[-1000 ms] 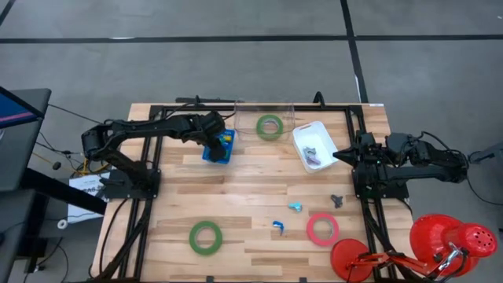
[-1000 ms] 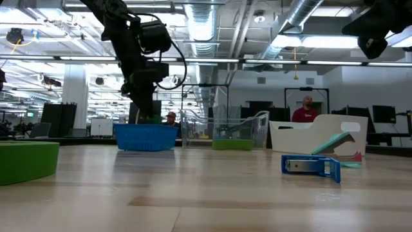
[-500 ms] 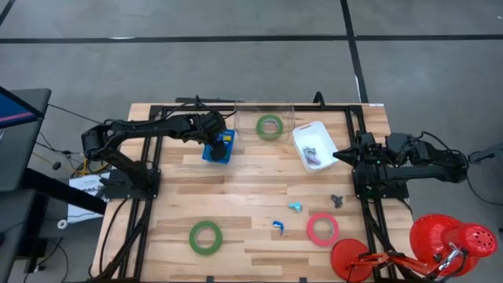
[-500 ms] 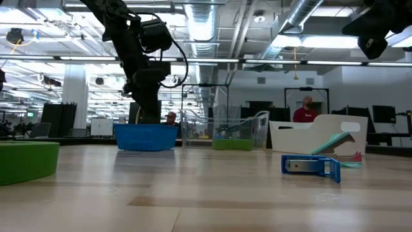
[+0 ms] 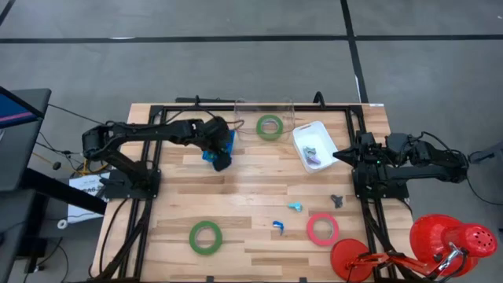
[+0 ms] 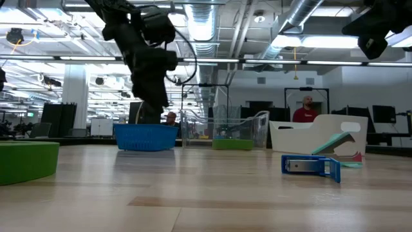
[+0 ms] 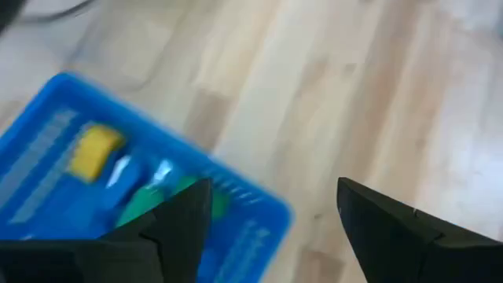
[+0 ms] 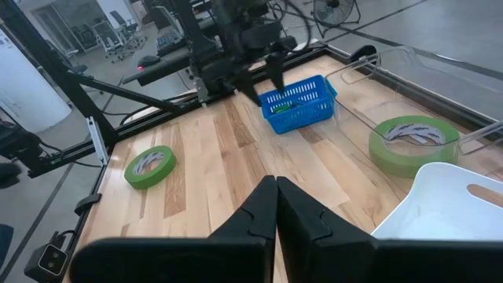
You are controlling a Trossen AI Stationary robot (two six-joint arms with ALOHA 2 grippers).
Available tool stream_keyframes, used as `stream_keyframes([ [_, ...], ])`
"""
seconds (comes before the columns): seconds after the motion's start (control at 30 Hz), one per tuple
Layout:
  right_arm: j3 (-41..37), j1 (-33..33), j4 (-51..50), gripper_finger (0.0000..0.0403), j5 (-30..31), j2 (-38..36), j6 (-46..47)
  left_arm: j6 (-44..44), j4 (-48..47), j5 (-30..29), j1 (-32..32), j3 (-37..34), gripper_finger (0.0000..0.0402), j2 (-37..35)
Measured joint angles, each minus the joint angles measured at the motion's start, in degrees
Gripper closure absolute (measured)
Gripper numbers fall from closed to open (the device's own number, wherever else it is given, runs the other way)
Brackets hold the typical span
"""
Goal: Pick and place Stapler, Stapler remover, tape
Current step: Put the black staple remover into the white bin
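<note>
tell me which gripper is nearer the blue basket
Left. The left gripper hangs open just above the blue basket at the table's back. The right gripper, shut, waits across the table beside the white bin.

Two dark jointed arms, black tapered fingers, looping cables

High view looks straight down; low view sits at tabletop level, facing the room — both share the blue basket (image 5: 222, 146), close under the left wrist camera.
</note>
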Motion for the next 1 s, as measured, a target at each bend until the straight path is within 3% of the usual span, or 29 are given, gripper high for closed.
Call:
stream_keyframes([
  [0.53,0.0,0.0,0.6,0.0403,-0.2,0.2,-0.2,-1.7,17.3,-1.4,-20.5,0.0,0.0156,0.0],
  [0.73,0.0,0.0,4.7,0.0403,-0.2,1.1,-2.5,-3.0,21.9,-3.4,-23.8,0.0,0.0163,0.0],
  [1.0,0.1,0.0,10.3,0.0403,-0.2,3.7,-5.0,-3.0,22.2,-4.6,-23.8,0.0,0.0171,0.0],
])
